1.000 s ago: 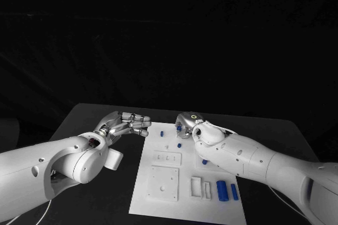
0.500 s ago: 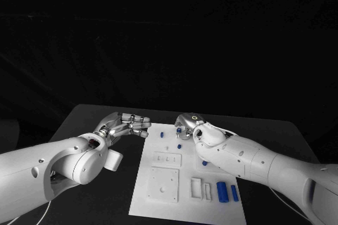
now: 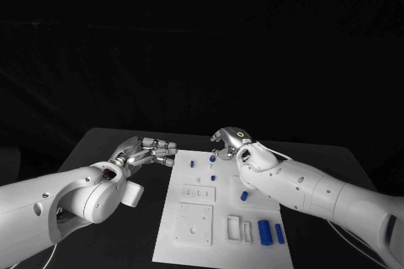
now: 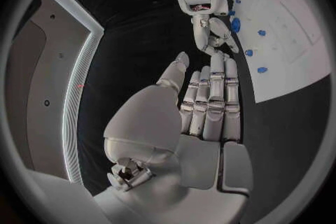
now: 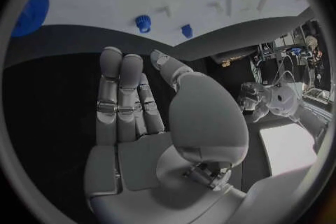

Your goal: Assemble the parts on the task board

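Head view, both hands empty, task board [image 3: 190, 245]

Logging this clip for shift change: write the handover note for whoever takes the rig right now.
Left hand: holds nothing, fingers together, beside the task board's left far corner.
Right hand: over the board's far edge; whether it holds anything is unclear.
Parts: small blue pieces lie on the far half, two blue cylinders at the near right.
Done: no assembled part can be made out.
Left: pick up the blue parts and seat them.
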Controlling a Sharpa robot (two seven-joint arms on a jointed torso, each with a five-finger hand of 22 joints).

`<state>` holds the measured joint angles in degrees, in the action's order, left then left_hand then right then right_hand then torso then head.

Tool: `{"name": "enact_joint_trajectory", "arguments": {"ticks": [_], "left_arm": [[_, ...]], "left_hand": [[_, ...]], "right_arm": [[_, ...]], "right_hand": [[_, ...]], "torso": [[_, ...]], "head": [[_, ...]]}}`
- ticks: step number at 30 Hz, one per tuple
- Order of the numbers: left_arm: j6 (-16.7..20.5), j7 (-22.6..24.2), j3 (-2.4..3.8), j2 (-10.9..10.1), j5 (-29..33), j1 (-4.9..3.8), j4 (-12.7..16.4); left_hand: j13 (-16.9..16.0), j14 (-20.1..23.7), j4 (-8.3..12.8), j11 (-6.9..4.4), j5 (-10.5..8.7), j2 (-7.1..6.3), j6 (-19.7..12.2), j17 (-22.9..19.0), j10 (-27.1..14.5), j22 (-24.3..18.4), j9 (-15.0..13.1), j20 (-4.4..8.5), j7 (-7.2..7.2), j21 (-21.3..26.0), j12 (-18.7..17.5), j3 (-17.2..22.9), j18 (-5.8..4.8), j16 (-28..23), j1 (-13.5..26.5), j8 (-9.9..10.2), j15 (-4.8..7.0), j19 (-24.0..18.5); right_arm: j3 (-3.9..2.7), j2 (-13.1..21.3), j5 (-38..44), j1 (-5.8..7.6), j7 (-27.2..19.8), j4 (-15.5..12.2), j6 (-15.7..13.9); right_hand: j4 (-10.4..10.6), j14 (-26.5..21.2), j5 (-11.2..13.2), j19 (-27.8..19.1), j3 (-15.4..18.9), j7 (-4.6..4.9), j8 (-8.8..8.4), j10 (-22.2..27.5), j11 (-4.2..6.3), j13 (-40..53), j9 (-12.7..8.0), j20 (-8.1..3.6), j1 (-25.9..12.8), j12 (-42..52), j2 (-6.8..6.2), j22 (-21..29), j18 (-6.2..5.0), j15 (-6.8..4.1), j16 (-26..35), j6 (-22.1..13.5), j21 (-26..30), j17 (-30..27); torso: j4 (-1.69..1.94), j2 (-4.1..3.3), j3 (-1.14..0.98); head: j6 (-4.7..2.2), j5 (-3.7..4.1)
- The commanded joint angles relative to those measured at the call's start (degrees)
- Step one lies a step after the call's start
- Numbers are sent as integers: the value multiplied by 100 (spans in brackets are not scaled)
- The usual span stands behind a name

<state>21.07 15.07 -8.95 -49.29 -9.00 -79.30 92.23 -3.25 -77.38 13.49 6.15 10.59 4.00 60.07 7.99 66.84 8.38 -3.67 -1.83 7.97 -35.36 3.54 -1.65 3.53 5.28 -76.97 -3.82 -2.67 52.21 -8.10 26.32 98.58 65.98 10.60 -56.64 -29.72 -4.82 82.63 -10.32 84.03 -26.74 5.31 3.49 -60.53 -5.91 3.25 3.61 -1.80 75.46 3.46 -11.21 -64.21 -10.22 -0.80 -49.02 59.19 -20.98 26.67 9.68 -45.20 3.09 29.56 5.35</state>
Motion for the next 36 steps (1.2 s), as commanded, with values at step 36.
{"name": "enact_joint_trajectory", "arguments": {"ticks": [36], "left_arm": [[-165, 70, 0, -4, 4, -14, -230]], "left_hand": [[-10, 22, 22, -6, -26, 64, -69, -3, -45, -26, -1, 8, 2, -43, -16, -45, -32, 3, -24, 15, -19, -8]], "right_arm": [[-395, 1362, -803, -72, -237, -452, 2010]], "right_hand": [[232, 20, -937, 220, 2269, 91, 13, -1436, 586, 6669, 40, -320, 44, 5595, 182, -1693, 500, -315, -1123, -36, -2899, 3422]], "torso": [[-153, -33, -133]], "head": [[-31, 78]]}}
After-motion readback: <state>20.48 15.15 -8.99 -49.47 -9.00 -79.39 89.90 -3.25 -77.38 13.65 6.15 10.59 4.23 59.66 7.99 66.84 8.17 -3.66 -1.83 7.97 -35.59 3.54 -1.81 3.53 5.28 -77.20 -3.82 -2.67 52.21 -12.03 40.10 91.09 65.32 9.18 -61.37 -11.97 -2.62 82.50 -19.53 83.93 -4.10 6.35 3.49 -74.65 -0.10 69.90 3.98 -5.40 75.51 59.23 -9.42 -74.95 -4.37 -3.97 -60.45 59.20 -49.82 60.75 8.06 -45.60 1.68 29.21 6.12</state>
